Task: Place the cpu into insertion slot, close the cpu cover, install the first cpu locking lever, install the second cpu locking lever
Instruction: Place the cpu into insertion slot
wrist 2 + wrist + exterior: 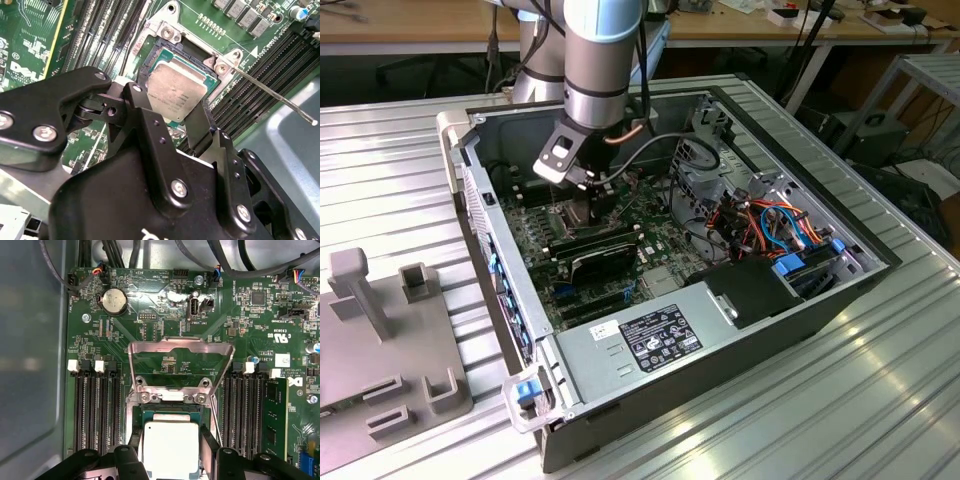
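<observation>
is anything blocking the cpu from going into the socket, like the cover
Nothing visible does. The thin silver metal frame cover is hinged up off the square dark metal-rimmed socket, and the flat silver-grey square cpu sits right at its opening.

Soft, even overhead light in the exterior view: the ribbed tabletop [880,400] shines pale toward five o'clock, and the computer case [740,372] is shaded inside. The cpu [176,94] shows a dull sheen in the second wrist view. The cpu cover [180,346] glares white in the first wrist view, where the case wall blurs grey
</observation>
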Available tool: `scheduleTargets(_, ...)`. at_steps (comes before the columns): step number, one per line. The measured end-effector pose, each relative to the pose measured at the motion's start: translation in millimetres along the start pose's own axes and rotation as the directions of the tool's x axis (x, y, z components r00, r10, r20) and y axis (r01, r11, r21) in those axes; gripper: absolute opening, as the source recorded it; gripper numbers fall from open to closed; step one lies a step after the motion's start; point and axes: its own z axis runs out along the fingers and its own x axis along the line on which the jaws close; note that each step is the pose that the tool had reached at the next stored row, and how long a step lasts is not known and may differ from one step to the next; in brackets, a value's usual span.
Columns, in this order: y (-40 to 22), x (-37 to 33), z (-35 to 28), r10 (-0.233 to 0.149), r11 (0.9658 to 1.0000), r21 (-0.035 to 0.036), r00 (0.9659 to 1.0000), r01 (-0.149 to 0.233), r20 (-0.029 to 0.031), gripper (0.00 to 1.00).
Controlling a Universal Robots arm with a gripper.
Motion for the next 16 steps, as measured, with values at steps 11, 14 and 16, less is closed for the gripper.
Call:
scheduleTargets(11, -0.2, 0.1, 4.7, 0.000, 1.0000, 0.0002, 1.0000, 0.000, -0.0006, 0.54)
scheduleTargets(14, -0.2, 0.1, 4.7, 0.000, 1.0000, 0.0002, 1.0000, 0.000, -0.0006, 0.54)
scheduleTargets(16, -0.2, 0.1, 4.8, 0.000, 1.0000, 0.0002, 1.0000, 0.000, -0.0007, 0.54)
